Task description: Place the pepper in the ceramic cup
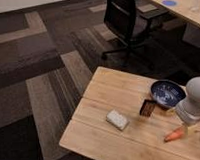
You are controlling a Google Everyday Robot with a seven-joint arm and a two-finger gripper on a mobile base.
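Observation:
The orange pepper (174,136) lies on the wooden table (109,94) near its right front edge. The ceramic cup (167,93), a wide dark blue bowl with a pale speckled inside, stands behind it on the table's right side. My white arm (195,103) reaches down at the right edge of the view, in front of and to the right of the cup. My gripper (187,126) is at the arm's lower end, just above and to the right of the pepper.
A small dark brown box (147,108) stands just left of the cup. A whitish rectangular block (117,120) lies near the table's front middle. A black office chair (127,21) stands behind the table, on dark striped carpet. Another desk (180,6) is at top right.

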